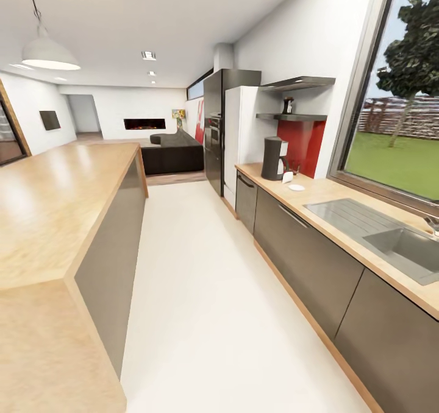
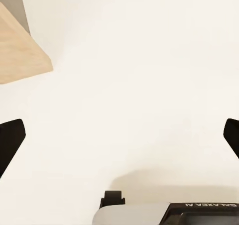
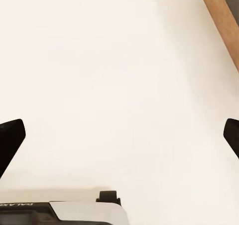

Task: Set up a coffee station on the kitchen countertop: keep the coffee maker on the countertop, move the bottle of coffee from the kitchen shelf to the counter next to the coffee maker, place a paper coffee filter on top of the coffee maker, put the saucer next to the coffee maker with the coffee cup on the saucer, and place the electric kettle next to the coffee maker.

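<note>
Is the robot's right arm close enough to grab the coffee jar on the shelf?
Probably not yet. The bottle of coffee sits far down the kitchen, while the right gripper hangs open over bare floor.

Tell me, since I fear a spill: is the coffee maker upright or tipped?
Upright. The coffee maker stands vertically on the kitchen countertop, its flat top level, beside the red wall panel.

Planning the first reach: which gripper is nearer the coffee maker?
Right, though both are far. The coffee maker stands on the countertop along the robot's right; the right gripper hangs near that cabinet base, the left gripper by the island.
</note>
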